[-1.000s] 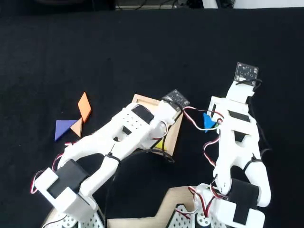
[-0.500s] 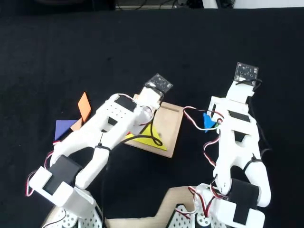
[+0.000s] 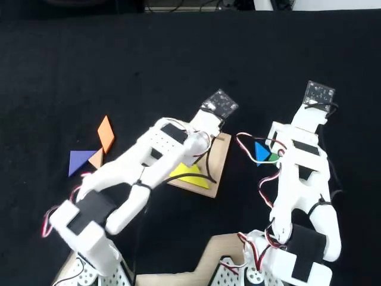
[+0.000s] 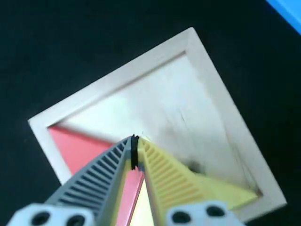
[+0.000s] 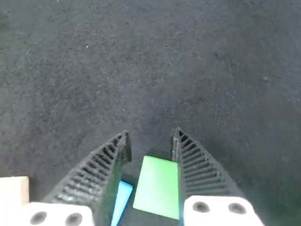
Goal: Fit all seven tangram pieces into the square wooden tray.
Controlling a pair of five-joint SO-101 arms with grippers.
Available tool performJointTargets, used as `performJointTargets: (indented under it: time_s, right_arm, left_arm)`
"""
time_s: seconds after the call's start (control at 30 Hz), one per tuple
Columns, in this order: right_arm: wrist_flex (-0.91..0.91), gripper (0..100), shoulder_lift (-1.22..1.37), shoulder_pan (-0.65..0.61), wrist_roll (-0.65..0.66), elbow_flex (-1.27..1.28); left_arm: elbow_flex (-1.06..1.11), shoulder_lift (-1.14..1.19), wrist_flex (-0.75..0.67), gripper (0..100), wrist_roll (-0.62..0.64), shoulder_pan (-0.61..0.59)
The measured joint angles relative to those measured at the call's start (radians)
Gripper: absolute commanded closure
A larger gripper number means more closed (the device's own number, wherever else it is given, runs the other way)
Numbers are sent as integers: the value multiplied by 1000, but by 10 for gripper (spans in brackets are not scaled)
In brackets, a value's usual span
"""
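Left gripper point(image 4: 135, 147): fingers pressed together over wooden tray point(image 4: 214, 80) holding yellow piece point(image 4: 222, 189). Right gripper point(image 5: 149, 140): fingers spread astride green piece point(image 5: 157, 187), tray's 3 o'clock.

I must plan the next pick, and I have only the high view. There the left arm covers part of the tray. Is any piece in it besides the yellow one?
Observer: Yes. In the left wrist view a red piece lies in the tray, in one corner, beside the yellow piece.
Operator: Does the left gripper hold anything?
Observer: No. The left gripper is shut, fingertips together, with nothing between them, over the tray floor.
Operator: And the right gripper?
Observer: The right gripper is open; a green piece shows between its fingers, the blue piece beside it.
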Motion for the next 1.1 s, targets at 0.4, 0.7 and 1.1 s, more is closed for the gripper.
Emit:
performJointTargets:
  time_s: [0.4, 0.7, 1.1]
  right_arm:
    - [0, 851, 0, 2, -5, 0]
    - [0, 851, 0, 2, -5, 0]
    - [0, 851, 0, 2, -5, 0]
  left_arm:
    - [-258, 282, -38, 969, 3, -51]
    - [-463, 384, 235, 970, -127, -133]
    - [-511, 400, 391, 970, -213, -245]
